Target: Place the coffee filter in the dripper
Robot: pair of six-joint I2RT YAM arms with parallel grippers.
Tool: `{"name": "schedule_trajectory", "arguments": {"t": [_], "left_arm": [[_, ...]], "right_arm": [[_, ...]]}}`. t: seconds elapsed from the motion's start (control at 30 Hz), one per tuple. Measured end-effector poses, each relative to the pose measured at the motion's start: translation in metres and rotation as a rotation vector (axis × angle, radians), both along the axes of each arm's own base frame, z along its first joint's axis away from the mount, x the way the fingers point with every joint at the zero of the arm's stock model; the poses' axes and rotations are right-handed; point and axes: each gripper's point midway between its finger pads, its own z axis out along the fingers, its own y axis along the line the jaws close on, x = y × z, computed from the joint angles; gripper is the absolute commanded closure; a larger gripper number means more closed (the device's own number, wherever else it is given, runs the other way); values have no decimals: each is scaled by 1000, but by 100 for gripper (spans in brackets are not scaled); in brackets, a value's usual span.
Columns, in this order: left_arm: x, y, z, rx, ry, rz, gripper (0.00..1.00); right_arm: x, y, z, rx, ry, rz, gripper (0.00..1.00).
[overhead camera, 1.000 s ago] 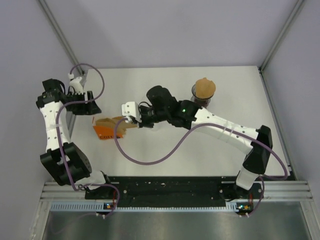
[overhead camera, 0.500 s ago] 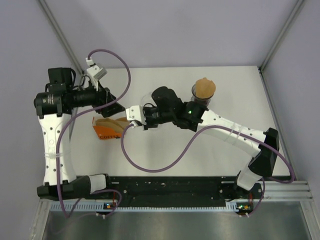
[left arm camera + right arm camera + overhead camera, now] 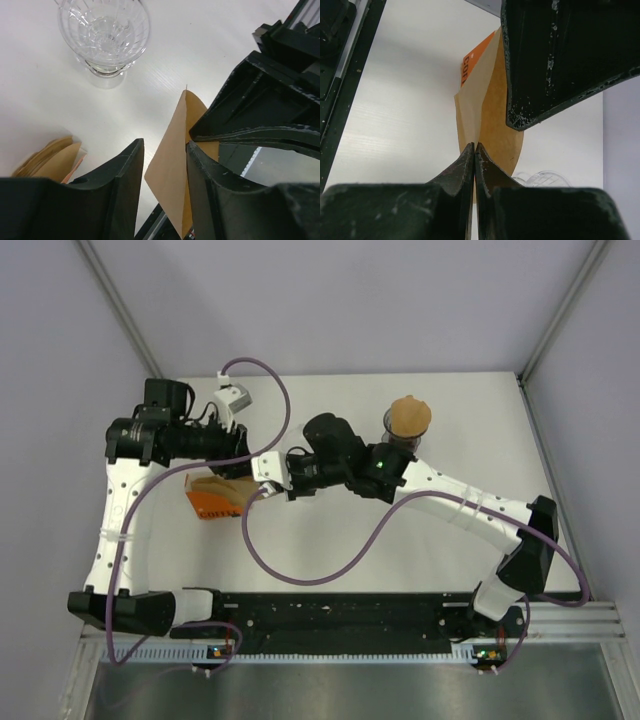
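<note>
My right gripper (image 3: 263, 480) is shut on the edge of a brown paper coffee filter (image 3: 495, 115) and holds it above the table, next to the orange filter box (image 3: 205, 505). My left gripper (image 3: 247, 462) is open, its jaws on either side of that filter (image 3: 172, 150), whose right face lies against the right finger (image 3: 200, 170). The glass dripper (image 3: 105, 35) stands near the middle, just behind my right gripper. Its bowl looks empty in the left wrist view. In the top view a brown round shape (image 3: 408, 416) shows on a separate glass container at the back right.
The orange box holds a stack of several brown filters (image 3: 50, 155). It also shows behind the held filter in the right wrist view (image 3: 469, 64). The purple cables of both arms hang over the table. The cell's walls and frame posts stand at the back and sides.
My left arm has swung from the left edge rightwards, and its open jaws now straddle the held filter. My right gripper has moved slightly right, still holding the filter.
</note>
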Motion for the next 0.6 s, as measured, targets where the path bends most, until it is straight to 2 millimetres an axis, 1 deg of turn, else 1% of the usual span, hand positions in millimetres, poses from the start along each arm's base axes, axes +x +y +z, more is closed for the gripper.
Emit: {"name": "schedule_trajectory", "arguments": {"t": [0.03,0.1,0.23,0.3,0.33,0.37,0.4,0.43,0.53,0.6], "left_arm": [[2,1,-3,14,0,8,60],[3,2,-7,36,1,14,60],[1,1,-16,63,11,-10,54],[-2,0,-18,69,10,-33,54],[-3,0,-18,69,9,-40,57],[-4,-1,-19,70,10,-49,66],[-4,-1,-20,72,12,-54,85],[-5,-1,-20,74,15,-57,100],[-4,0,-24,89,23,-54,100],[3,5,-30,124,29,-7,100]], "right_arm": [[0,0,0,0,0,1,100],[0,0,0,0,0,1,100],[0,0,0,0,-1,-3,100],[2,0,0,-2,-4,-8,100],[2,-1,0,-3,-5,-10,100],[3,-1,0,-3,-6,-13,100],[3,-1,0,-4,-8,-16,100],[4,-1,-1,-5,-9,-19,100],[5,-2,-1,-7,-14,-25,100],[5,-2,-1,-7,-16,-23,100]]}}
